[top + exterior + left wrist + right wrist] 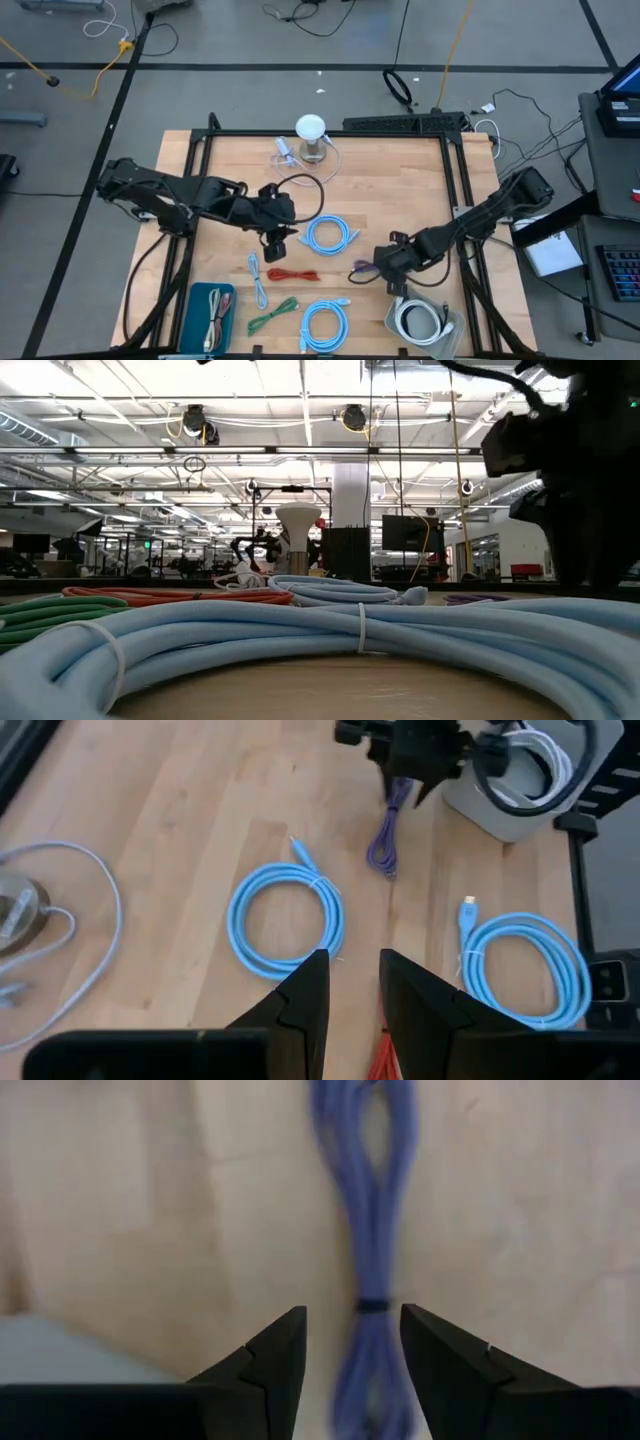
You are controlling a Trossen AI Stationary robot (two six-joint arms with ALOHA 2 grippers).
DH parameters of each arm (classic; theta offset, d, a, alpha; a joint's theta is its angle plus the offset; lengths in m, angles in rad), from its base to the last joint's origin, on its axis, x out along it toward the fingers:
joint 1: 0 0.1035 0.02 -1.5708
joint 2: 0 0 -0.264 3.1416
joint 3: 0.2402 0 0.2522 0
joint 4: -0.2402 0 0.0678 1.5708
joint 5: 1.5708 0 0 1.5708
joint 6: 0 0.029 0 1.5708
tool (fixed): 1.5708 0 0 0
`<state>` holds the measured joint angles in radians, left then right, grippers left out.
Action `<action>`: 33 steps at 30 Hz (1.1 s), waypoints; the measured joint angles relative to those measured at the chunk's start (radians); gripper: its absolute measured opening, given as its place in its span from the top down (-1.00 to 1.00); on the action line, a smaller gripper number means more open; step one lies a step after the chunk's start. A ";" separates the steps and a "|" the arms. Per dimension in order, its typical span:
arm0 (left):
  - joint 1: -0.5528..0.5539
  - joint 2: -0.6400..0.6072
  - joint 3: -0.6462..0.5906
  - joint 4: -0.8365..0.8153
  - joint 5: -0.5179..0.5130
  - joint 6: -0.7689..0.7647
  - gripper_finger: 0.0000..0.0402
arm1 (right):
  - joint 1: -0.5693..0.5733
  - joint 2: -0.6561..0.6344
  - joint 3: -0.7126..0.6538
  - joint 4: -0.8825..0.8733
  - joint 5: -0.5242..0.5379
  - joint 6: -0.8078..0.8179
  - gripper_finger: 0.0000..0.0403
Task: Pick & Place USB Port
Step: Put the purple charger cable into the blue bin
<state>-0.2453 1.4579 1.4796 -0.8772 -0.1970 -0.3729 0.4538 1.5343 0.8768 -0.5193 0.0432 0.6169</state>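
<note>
Purple cable bundle (370, 1230): lies on the counter (400, 190) right of centre, long axis running straight ahead of the right hand (350, 1342), whose fingers stand apart astride its near end, unclamped; left hand (352, 982), fingers apart, empty, is farther off.

Purple cable (368, 1230) (black tie band), pale wood table (400, 190).

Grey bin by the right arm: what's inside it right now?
The grey bin holds a coiled white cable and a loop of black cable. The bin floor beneath the coils is covered, so anything under them can't be seen.
</note>
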 joint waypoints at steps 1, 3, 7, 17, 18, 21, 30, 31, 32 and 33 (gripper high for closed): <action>-0.001 0.002 0.000 0.000 -0.001 -0.003 0.54 | 0.000 0.004 0.000 -0.002 0.024 -0.003 0.23; 0.000 0.005 -0.001 0.000 -0.004 -0.007 0.54 | -0.004 0.012 0.000 0.001 0.042 -0.019 0.23; 0.000 0.002 0.000 0.009 -0.006 -0.023 0.54 | -0.026 0.042 0.000 0.016 0.022 -0.029 0.25; -0.010 -0.001 0.000 0.007 -0.014 -0.047 0.54 | -0.043 0.113 0.005 0.045 -0.057 -0.028 0.74; -0.010 -0.002 0.000 0.008 -0.014 -0.049 0.54 | -0.050 0.102 0.006 0.046 -0.043 -0.034 0.84; -0.010 -0.002 0.000 0.015 -0.025 -0.061 0.54 | -0.076 0.062 0.021 0.020 0.034 -0.041 0.93; -0.037 -0.053 0.001 0.268 -0.221 -0.130 0.54 | -0.200 -0.147 0.213 0.140 0.322 0.008 0.96; -0.047 -0.064 0.000 0.296 -0.253 -0.122 0.54 | -0.205 -0.168 0.230 0.190 0.360 0.010 0.96; -0.056 -0.072 -0.001 0.329 -0.288 -0.112 0.54 | -0.207 -0.186 0.244 0.244 0.394 0.007 0.96; -0.063 -0.079 -0.001 0.371 -0.321 -0.101 0.54 | -0.208 -0.201 0.256 0.299 0.422 -0.001 0.96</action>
<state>-0.3078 1.3787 1.4784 -0.5065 -0.5179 -0.4740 0.2462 1.3337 1.1328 -0.2208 0.4652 0.6159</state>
